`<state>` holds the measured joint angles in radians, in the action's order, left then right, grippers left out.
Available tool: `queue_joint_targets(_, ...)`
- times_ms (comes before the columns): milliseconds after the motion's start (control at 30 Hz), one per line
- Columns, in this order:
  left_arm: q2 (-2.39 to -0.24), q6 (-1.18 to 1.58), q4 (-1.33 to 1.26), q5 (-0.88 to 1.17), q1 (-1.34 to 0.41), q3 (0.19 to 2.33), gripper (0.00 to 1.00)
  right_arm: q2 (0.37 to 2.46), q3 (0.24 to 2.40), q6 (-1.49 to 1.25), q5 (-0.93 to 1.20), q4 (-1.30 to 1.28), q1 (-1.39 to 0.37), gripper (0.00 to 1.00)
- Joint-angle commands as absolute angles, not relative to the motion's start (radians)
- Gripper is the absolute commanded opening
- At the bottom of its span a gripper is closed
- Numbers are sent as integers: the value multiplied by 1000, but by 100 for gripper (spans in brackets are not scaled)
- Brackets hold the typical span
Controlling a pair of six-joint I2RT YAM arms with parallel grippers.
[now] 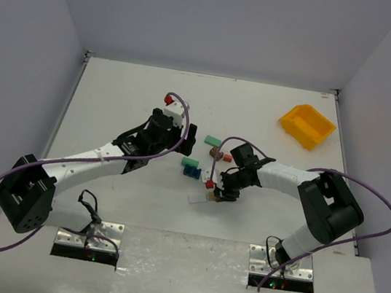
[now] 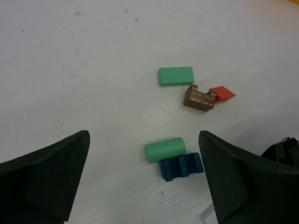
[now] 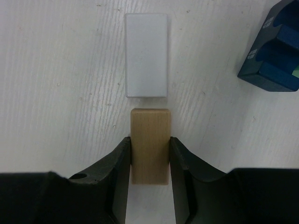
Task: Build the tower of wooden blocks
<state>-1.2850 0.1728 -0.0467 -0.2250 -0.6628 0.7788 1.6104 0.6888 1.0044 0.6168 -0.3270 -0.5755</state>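
My right gripper [image 3: 149,140] is shut on a tan wooden block [image 3: 149,126], gripped by its long sides just above the table. Directly beyond it lies the pale flat plank [image 3: 146,55], flat and apart from the tan block. In the top view the right gripper [image 1: 215,192] hovers beside that plank [image 1: 197,199]. My left gripper [image 2: 144,136] is open, its jaws wide above a green cylinder [image 2: 164,149] that touches a blue notched block [image 2: 181,166]. Farther off lie a green flat block [image 2: 175,75], a brown block [image 2: 200,98] and a red wedge [image 2: 222,94].
A yellow bin [image 1: 307,125] stands at the back right of the table [image 1: 113,105]. A small red part is fixed to the left wrist. The blue notched block [image 3: 273,56] also lies to the right of the plank in the right wrist view.
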Motion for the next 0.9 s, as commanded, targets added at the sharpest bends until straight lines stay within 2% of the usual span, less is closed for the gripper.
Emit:
queue_joint_targets(0,-1284,172,-60,-241,-676,822,100,1624,676,996,572,-402,-572,36)
queue_joint_targets(867,-1285,168,-61,-244,-678,818,100,1634,688,966,600,-378,-601,37)
